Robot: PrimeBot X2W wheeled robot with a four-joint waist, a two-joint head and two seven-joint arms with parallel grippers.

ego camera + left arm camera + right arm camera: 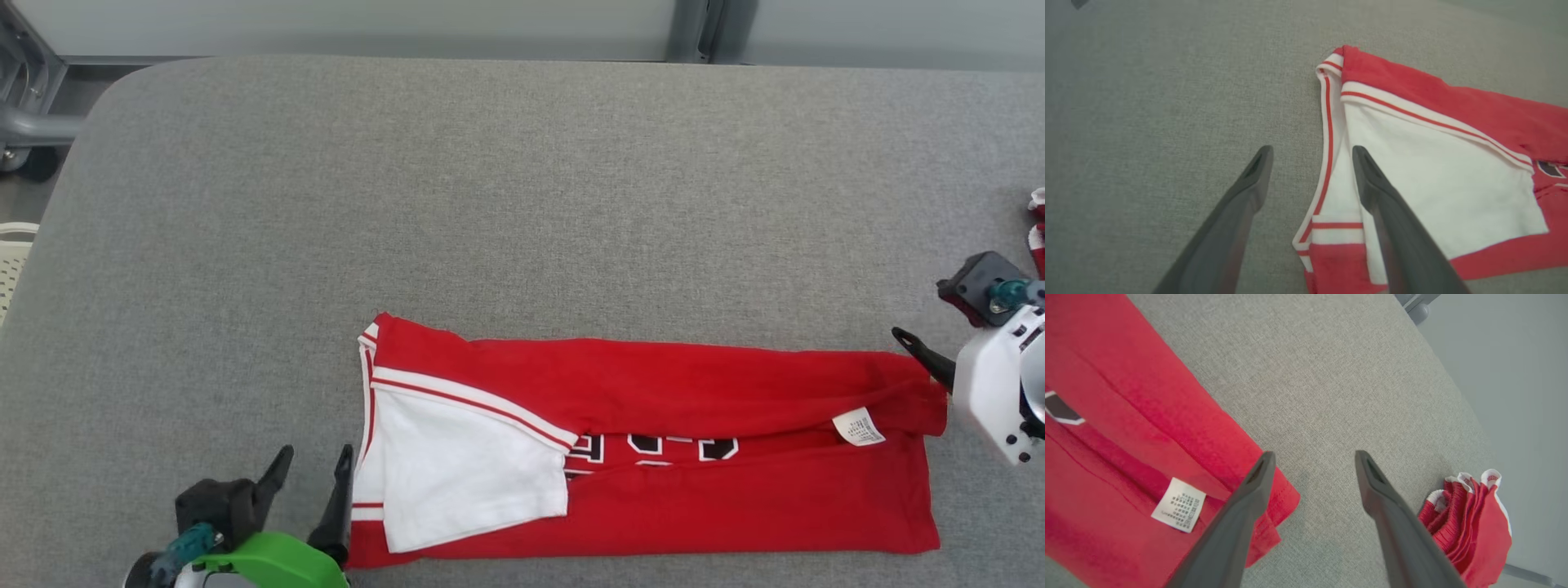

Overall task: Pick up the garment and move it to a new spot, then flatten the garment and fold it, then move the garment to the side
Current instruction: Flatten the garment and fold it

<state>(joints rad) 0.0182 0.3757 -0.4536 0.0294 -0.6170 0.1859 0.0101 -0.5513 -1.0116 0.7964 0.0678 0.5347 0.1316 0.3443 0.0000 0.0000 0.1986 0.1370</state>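
So the garment (653,457) is lying near the front edge of the grey table (490,204), folded lengthwise into a long red strip. The white sleeve (465,457) is tucked on top at the robot's left end and the care label (859,427) shows near the right end.

Left gripper (317,453) sits at the sleeve end with fingers spread wide and nothing in them; in its wrist view one finger is over the white edge, but it's hard to say if it touches. Right gripper (1314,455) is just off the hem corner, also wide open and empty.

Looks like the lengthwise fold is done and the crosswise one is up next. That probably means pinching both corners of one short end cleanly, without dragging the layers apart, and carrying it over. There's a second red bundle (1466,522) by the table's right edge to steer clear of
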